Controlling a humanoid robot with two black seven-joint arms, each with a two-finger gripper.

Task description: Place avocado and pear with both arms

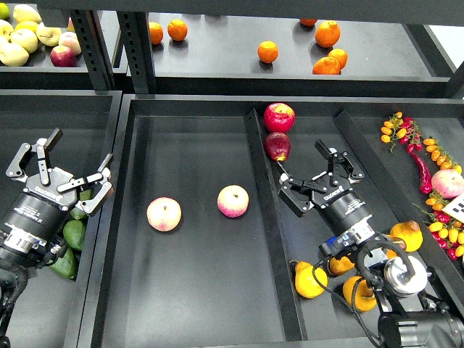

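Note:
My left gripper (64,168) is open and empty, held over the pile of green avocados (72,233) in the left bin. My arm hides most of the pile. A darker avocado (64,264) shows at its near edge. My right gripper (317,180) is open and empty over the right compartment, beyond the yellow-orange pears. One pear with a dark stem (407,235) lies to its near left. Others (310,280) lie near my wrist, partly hidden by cables.
Two pink-yellow peaches (164,214) (233,201) lie in the middle tray. Two red apples (279,117) (277,146) sit beyond the right gripper by the divider (261,174). Oranges (268,51) and pale apples (22,36) are on the back shelf. Small tomatoes and a chili (423,170) lie at far right.

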